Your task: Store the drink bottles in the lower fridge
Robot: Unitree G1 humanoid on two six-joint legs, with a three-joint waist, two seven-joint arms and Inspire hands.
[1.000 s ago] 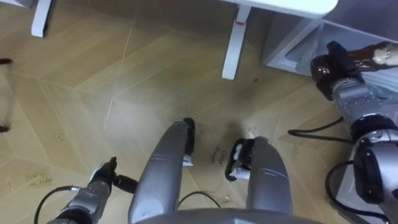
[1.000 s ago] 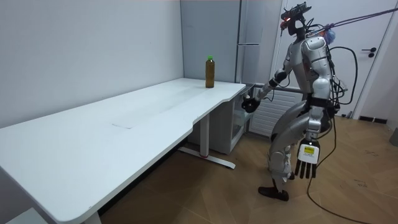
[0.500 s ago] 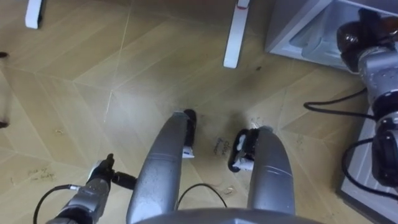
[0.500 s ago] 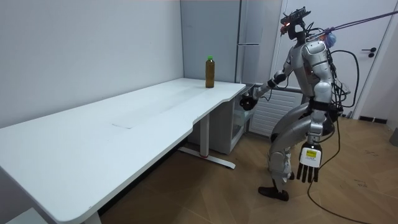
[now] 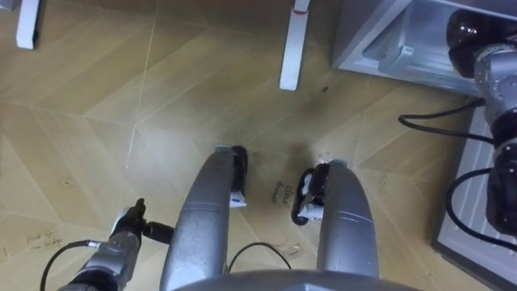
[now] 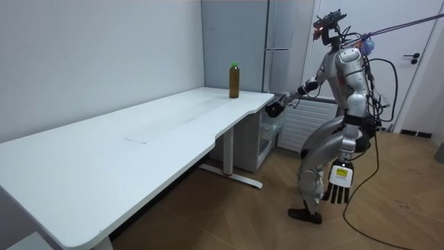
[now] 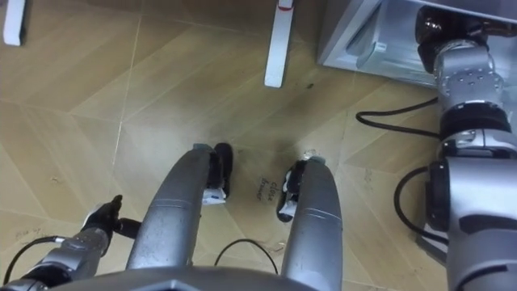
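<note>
- One bottle (image 6: 234, 80) on the desk: brown, green cap, upright at the desk's (image 6: 139, 149) far corner, the end nearest the tall fridge (image 6: 277, 35); it stands well apart from both hands
- Over at the lower fridge (image 5: 380, 40), the right hand (image 5: 471, 31) is stretched out above the open white compartment; from above it reads as a dark, rounded lump, and the fingers are closed on a brown bottle
- Room view has that arm reaching out level, just past the desk's far edge
- Down by the thigh hangs the left hand (image 6: 339, 182); fingers straight and loose, holding nothing
- Robot stands with knees bent on the wood floor (image 5: 97, 97), just off the desk's far end; a white desk leg (image 5: 291, 48) sits just ahead of its feet
</note>
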